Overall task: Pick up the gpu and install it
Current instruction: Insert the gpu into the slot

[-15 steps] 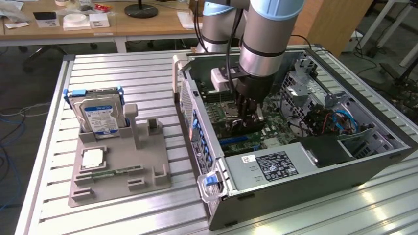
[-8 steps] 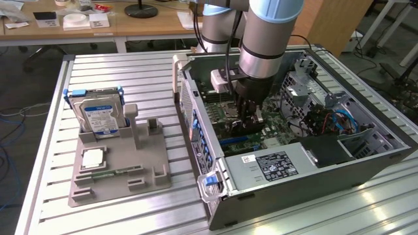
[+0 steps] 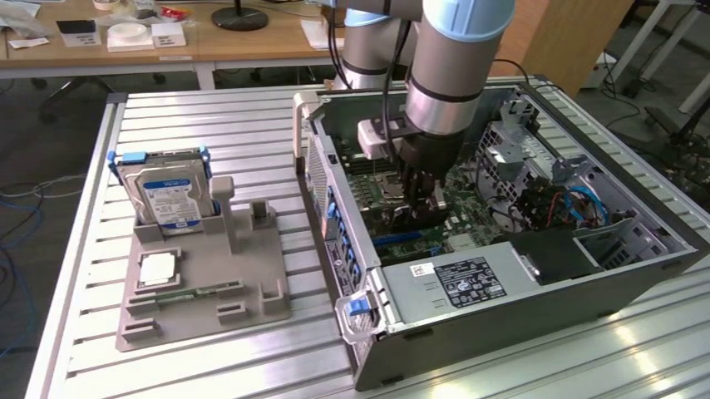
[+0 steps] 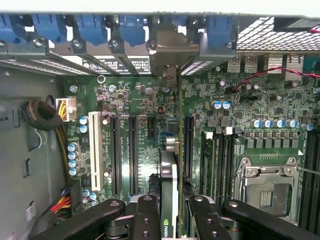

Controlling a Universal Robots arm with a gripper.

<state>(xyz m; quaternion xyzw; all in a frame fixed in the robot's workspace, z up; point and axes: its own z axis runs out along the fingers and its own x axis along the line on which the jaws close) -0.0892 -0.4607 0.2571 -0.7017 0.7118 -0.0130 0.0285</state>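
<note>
The gpu [image 4: 169,180] stands on edge over the green motherboard [image 4: 145,105] inside the open computer case [image 3: 666,241]. In the wrist view I see it edge-on: a thin green board with a black cooler, its silver end bracket [image 4: 167,47] up against the case's rear slot openings. My gripper [image 4: 170,207] is shut on the gpu, with one black finger [image 4: 146,212] on each side. In the exterior view the gripper [image 3: 420,206] reaches down into the middle of the case and the gpu [image 3: 396,222] is dark beneath it. I cannot tell whether the card's edge sits in its slot.
Beside the gpu lie a white slot [image 4: 94,150], black slots [image 4: 116,155] and the CPU socket [image 4: 267,190]. Blue slot clips [image 4: 90,25] line the rear wall. Outside the case, a grey fixture [image 3: 211,278] carries a silver hard drive [image 3: 169,195] and a memory stick [image 3: 186,293]. The power supply [image 3: 461,283] fills the case's near corner.
</note>
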